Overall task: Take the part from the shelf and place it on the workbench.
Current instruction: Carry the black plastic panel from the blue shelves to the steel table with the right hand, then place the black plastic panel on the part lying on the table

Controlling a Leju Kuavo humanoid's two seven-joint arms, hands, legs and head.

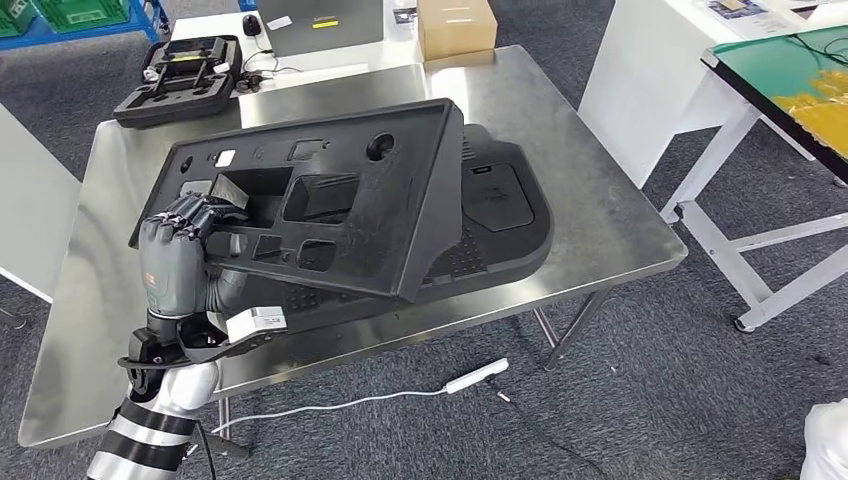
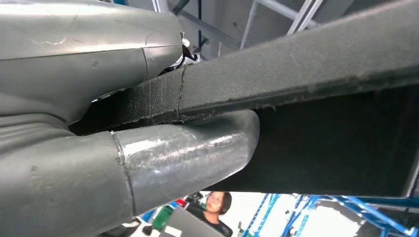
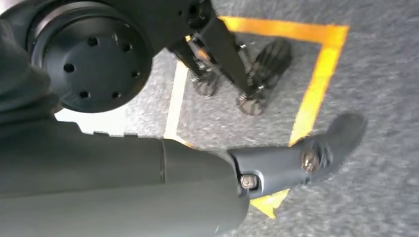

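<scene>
While gripped by the left hand (image 1: pixel 172 262), black part (image 1: pixel 330 190) tilted over another panel (image 1: pixel 500 215) on workbench (image 1: pixel 600 200); right hand unclear.

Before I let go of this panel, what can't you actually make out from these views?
- Head view: whether the black panel rests on the panel beneath; the top one hides the contact.
- Left wrist view: the left robot hand and panel edge block the workbench.
- Right wrist view: the right robot hand's fingertips, blurred, over carpet.
</scene>
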